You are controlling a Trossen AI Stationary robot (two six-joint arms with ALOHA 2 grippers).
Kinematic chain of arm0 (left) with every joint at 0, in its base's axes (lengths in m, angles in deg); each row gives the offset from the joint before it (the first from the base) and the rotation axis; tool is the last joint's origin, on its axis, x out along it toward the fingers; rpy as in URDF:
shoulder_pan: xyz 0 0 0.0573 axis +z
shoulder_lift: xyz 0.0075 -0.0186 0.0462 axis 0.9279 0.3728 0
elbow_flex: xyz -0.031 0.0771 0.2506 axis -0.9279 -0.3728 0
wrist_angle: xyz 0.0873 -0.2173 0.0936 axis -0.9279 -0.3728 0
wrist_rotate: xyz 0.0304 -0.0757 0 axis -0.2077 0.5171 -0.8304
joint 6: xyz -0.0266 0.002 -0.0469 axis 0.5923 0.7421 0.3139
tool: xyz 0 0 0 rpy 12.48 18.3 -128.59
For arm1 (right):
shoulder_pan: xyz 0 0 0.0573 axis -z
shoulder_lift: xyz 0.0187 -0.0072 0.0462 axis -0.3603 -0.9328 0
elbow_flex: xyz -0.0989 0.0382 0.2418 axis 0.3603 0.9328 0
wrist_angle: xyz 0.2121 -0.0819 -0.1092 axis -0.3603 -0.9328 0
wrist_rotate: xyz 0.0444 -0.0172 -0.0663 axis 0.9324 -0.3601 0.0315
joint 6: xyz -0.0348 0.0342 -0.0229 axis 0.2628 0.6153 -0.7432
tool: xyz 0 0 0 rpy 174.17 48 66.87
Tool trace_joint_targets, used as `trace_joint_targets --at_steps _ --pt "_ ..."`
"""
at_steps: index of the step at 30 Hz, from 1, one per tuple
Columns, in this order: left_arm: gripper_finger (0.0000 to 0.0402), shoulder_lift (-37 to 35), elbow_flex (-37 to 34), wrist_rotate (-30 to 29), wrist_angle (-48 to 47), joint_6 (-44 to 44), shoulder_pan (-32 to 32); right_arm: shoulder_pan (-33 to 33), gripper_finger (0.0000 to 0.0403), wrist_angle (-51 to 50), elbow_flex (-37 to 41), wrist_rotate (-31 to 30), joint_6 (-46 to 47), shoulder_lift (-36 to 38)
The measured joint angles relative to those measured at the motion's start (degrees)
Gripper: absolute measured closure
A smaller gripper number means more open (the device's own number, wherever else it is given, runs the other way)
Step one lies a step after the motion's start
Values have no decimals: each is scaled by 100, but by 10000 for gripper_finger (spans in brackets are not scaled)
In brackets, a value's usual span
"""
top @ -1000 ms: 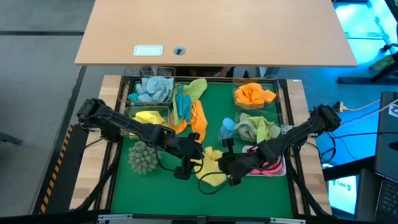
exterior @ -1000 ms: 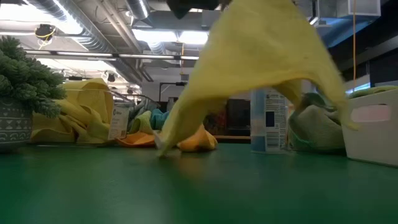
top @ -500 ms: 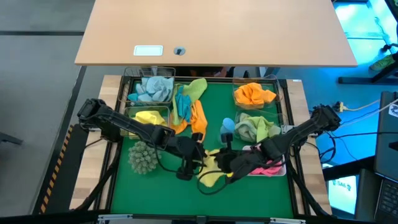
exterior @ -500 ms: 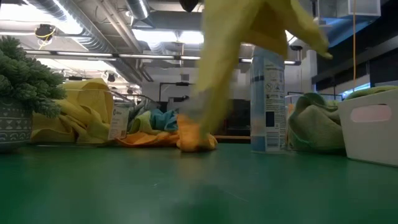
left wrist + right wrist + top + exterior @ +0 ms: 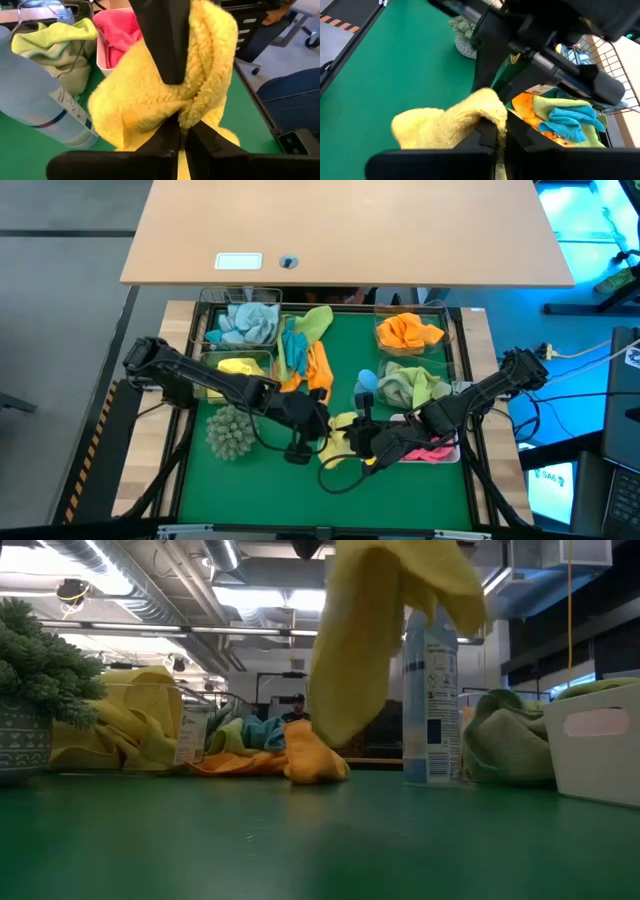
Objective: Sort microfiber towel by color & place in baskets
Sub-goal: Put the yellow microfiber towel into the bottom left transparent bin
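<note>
A yellow microfiber towel (image 5: 340, 442) hangs above the green mat's near middle, its lower end (image 5: 335, 725) clear of the mat. My left gripper (image 5: 181, 131) is shut on it from the left. My right gripper (image 5: 497, 134) is shut on it from the right. Loose green, blue and orange towels (image 5: 306, 350) lie heaped at the far middle. Baskets hold blue (image 5: 242, 324), yellow (image 5: 238, 367), orange (image 5: 408, 332), green (image 5: 412, 386) and pink (image 5: 432, 448) towels. My left gripper pinches a bunched fold of the yellow towel (image 5: 187, 111) between its two fingers, slanting down from the table's left. The towel is lifted clear and bulges out past the fingers. My right gripper pinches the towel's upper bunched part (image 5: 492, 117) between its two fingers, slanting down from the table's right. The rest of the cloth hangs slack below, off the mat.
A spiky grey-green potted plant stands on the mat's near left. A light-blue bottle (image 5: 365, 383) stands upright just beyond the grippers, beside the green basket. Bare green mat (image 5: 260, 490) lies toward the near edge. A wooden desk (image 5: 350, 230) lies behind the table.
My right gripper has risen with the yellow towel. The towel's lower end, which trailed on the mat, now hangs clear, and the cloth has gathered into a narrower bunch. My left gripper has shut on the towel beside the right one.
</note>
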Motion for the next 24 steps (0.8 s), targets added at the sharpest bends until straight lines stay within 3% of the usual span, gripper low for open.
trace_joint_targets --at_steps 6,14,18,24 --pt "397 -406 0 274 -190 50 157 0 375 120 -2 -11 7 0" --pt "399 -1139 0 241 -1111 340 321 -13 260 99 -2 -429 7 0" --pt "399 -1614 0 -23 -1499 350 425 -13 225 74 -2 -432 9 0" --pt "399 -2501 0 -587 -2299 507 749 -15 219 -143 -2 -196 12 0"
